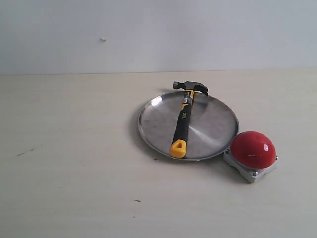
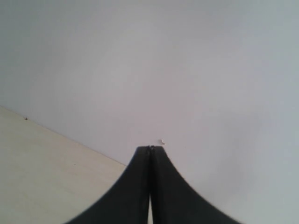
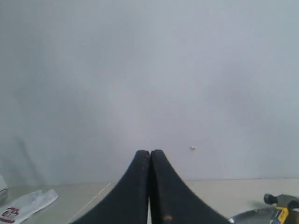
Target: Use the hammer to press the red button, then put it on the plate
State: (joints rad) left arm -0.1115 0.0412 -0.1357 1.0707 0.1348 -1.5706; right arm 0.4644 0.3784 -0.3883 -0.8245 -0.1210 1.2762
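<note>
The hammer [image 1: 182,124] lies across the round silver plate [image 1: 158,129]; its dark head rests on the far rim and its yellow handle end on the near rim. The red button [image 1: 253,149] sits on its grey base just right of the plate, on the table. Neither arm shows in the exterior view. In the left wrist view my left gripper [image 2: 150,148] is shut, with nothing between its black fingers, facing the wall. My right gripper [image 3: 150,152] is also shut and empty; a corner of the plate [image 3: 252,216] and the hammer head [image 3: 280,201] show at the edge of that view.
The pale table runs back to a plain white wall [image 1: 158,34]. A crumpled white wrapper with red print [image 3: 23,205] lies on the table in the right wrist view. A few dark specks [image 1: 136,200] mark the tabletop in front.
</note>
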